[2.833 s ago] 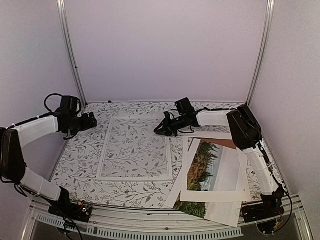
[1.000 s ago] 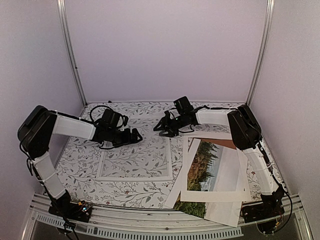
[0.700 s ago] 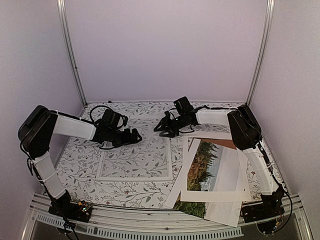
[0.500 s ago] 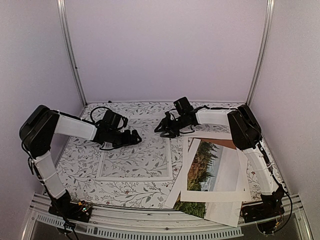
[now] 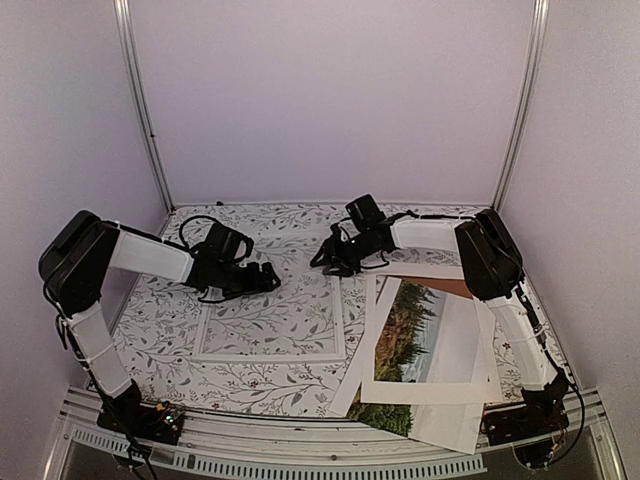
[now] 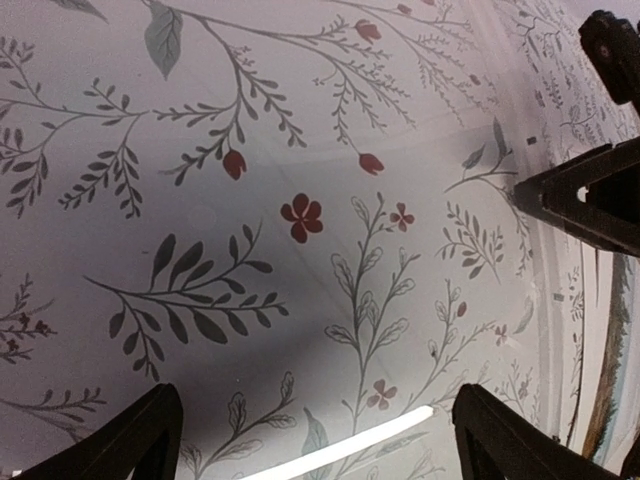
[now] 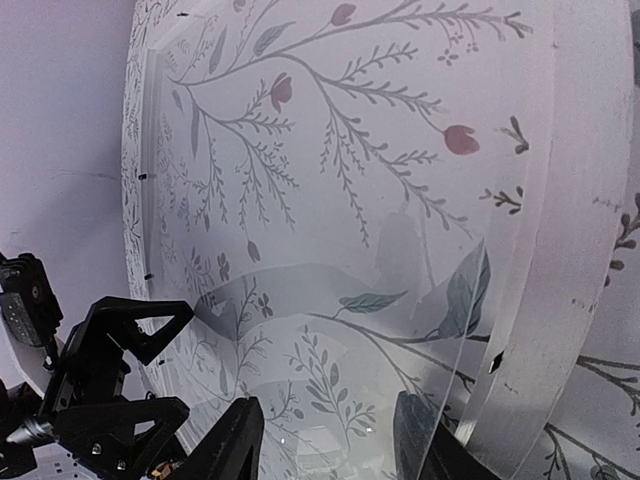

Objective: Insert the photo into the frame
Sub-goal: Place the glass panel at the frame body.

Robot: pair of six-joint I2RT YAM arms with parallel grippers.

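Observation:
The frame (image 5: 268, 318), white-bordered with a clear pane, lies flat at centre left; the floral cloth shows through it. My left gripper (image 5: 268, 281) is open and empty, low over the frame's far half; its fingers (image 6: 135, 442) are spread wide over the pane (image 6: 300, 150). My right gripper (image 5: 322, 263) is open and empty at the frame's far right corner, with the white border (image 7: 535, 280) beside its right finger (image 7: 432, 442). The photo (image 5: 412, 335) lies at the right, under a white mat (image 5: 430, 391).
A brown backing board (image 5: 452, 286) pokes out behind the mat. White paper (image 5: 452, 426) sticks out toward the near edge. Each wrist view shows the other gripper close by: the right one (image 6: 585, 195) and the left one (image 7: 110, 370). Walls close in on three sides.
My left arm has swung in from the far left to over the frame. The right gripper has barely moved.

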